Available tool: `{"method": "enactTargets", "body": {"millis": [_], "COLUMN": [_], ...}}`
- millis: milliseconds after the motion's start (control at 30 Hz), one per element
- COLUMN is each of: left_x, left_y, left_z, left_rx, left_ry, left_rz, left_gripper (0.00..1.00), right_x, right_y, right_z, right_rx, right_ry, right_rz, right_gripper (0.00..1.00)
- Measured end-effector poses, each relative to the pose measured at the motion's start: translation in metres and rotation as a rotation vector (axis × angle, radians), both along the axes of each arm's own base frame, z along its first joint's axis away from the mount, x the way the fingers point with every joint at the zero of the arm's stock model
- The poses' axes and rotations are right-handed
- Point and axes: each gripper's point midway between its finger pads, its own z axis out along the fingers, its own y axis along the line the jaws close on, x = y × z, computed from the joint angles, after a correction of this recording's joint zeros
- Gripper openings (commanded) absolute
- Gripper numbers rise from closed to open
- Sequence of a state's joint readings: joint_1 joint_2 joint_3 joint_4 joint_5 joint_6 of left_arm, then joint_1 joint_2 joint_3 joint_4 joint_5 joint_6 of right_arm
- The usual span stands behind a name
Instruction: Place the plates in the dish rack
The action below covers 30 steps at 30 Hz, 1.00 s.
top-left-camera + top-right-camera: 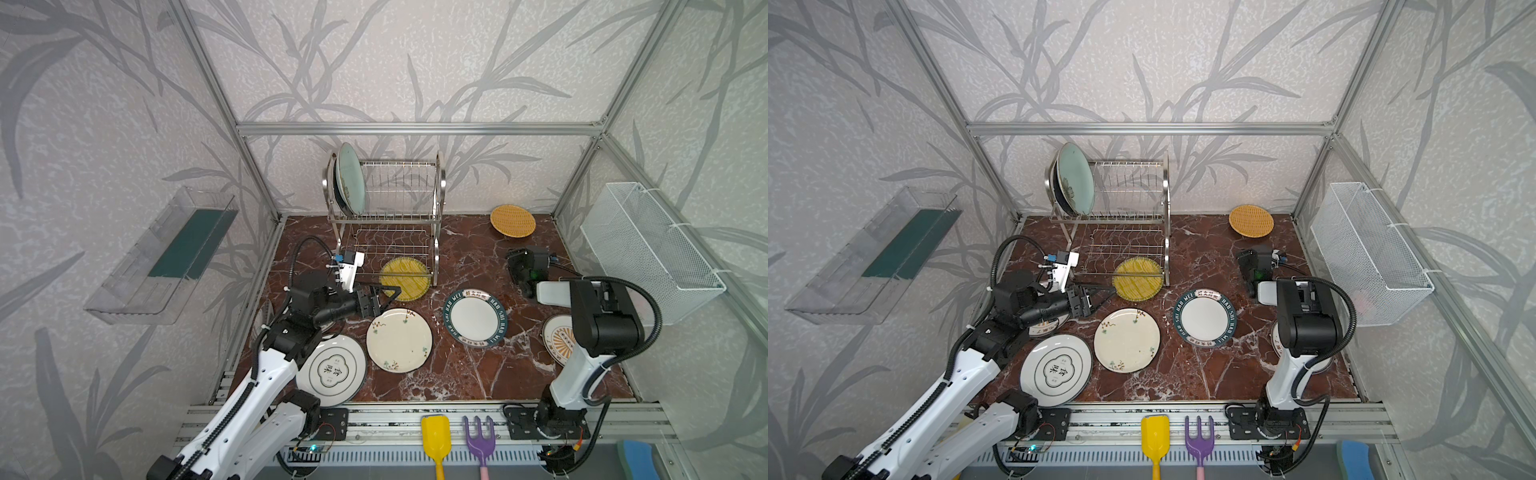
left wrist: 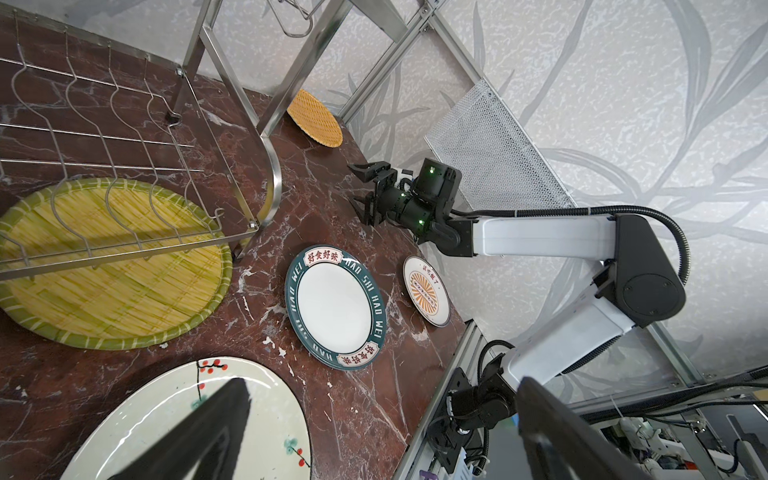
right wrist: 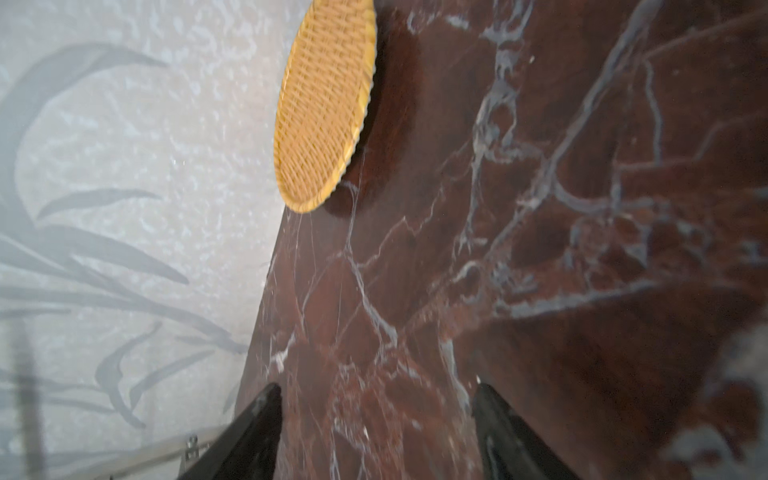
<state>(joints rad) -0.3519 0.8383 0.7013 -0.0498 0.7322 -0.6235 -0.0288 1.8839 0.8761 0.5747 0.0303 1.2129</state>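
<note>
Sunburst plate (image 1: pixel 557 338) half hidden by right arm (image 1: pixel 602 320); cream floral plate (image 2: pixel 274 428) cut off at edge; right wrist view blurred

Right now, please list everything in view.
rack: 1, steel, back centre
racked plates: 2, teal, black, upper left
yellow plate: 1, under rack
orange plate: 1, back right
teal-rimmed plate: 1, centre right
cream plate: 1, centre
character plate: 1, front left
sunburst plate: 1, right edge
hidden plate: 1, pale, behind character plate
tray: 1, clear, left wall
basket: 1, white, right wall
shovel: 1, yellow, front rail
rake: 1, purple, front rail
sponge: 1, blue, front right
left gripper: open, near yellow plate
right gripper: open, empty
</note>
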Motion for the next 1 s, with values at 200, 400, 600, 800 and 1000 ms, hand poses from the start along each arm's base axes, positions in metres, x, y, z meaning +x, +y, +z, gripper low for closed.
{"method": "enactTargets", "body": {"millis": [200,400,600,800,1000], "left_x": [0.000,-0.001,-0.002,-0.002,-0.002], "left_y": [0.000,-0.001,-0.002,-0.002,-0.002], "left_z": [0.002,0.004,0.006,0.007,0.007], "left_rx": [-0.003,-0.009,-0.017,-0.020,-0.022], "left_ry": [-0.007,-0.012,-0.015,-0.020,-0.024], "left_rz": [-0.003,-0.007,-0.015,-0.019,-0.020], "left_gripper": [0.99,0.99,0.99,0.99,0.99], "right_x": [0.030,0.054,0.072,0.088,0.107], "right_y": [-0.017,-0.036,-0.054,-0.061,-0.061], "right_z": [-0.015,-0.016,-0.022,-0.024,-0.025], "right_rx": [0.058,0.092,0.110,0.115,0.120], "right_ry": [0.001,-0.012,-0.005,0.006,0.013], "right_rz": [-0.084,-0.141,-0.172,-0.178,-0.158], "right_gripper": [0.69,0.65,0.62,0.58,0.52]}}
